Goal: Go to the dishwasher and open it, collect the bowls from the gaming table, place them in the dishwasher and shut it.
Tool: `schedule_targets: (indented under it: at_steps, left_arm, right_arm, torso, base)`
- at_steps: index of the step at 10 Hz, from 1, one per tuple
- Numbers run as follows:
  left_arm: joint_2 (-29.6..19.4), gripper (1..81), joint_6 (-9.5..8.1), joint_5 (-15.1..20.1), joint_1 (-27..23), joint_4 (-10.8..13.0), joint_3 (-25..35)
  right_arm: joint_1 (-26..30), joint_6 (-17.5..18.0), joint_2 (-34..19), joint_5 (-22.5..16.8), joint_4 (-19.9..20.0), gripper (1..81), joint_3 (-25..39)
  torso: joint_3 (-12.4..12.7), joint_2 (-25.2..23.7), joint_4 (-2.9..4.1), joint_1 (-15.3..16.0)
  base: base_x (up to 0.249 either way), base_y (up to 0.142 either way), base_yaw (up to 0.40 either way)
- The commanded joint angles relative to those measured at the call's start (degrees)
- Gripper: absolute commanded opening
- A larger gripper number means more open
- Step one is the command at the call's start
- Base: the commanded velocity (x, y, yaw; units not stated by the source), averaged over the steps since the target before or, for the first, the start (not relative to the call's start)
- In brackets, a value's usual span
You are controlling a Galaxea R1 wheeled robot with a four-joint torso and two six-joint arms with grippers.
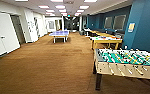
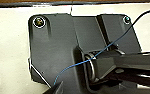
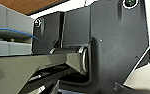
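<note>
Three games tables on brown carpet, green-field table-football table (image 1: 127, 62) nearest at right; gripper states impossible to tell.

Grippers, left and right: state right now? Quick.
Left gripper: cannot be told from the pictures.
Right gripper: cannot be told from the pictures.

An office games room: table-football table (image 1: 127, 61), ping-pong table (image 1: 59, 33), brown carpet (image 1: 46, 65), ceiling light panels (image 1: 59, 7).
</note>
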Motion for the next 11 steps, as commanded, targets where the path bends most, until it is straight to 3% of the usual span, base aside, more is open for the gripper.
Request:
schedule_targets:
  at_steps: [1, 11]
  left_arm:
    - [-0.35, 81.1, 0.0, 2.81, -2.4, -0.11, 0.21]
    - [-0.44, 81.1, 0.0, 2.63, -2.32, -0.2, -0.23]
  right_arm:
    - [2.19, -0.24, -0.47, -3.41, -0.45, 81.1, 0.5]
    - [1.75, -0.24, 0.06, -3.33, -0.45, 81.1, 0.15]
  torso:
    - [0.0, 0.0, 0.0, 0.0]
    - [0.02, -0.11, 0.0, -0.15]
  base:
    - [0.0, 0.0, 0.0]
    - [0.096, 0.0, 0.0]
